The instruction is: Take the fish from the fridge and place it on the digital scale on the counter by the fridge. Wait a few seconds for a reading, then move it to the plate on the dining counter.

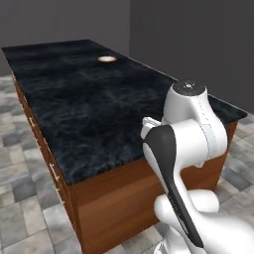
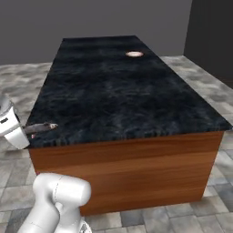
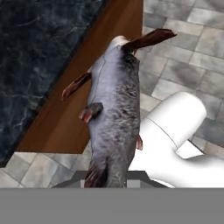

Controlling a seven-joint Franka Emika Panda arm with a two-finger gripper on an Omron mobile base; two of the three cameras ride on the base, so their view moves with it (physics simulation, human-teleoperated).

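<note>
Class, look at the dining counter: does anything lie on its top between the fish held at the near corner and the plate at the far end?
Nothing visible does. The fish hangs by the counter edge, and bare dark top runs to the plate.

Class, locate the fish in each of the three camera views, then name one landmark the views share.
Left base view: I cannot make out the fish; the arm fills the lower right.
Right base view: fish at the left edge, over the dining counter's near left corner.
Hand view: fish runs up the centre.
Shared landmark: the dining counter's black marbled top.
</note>
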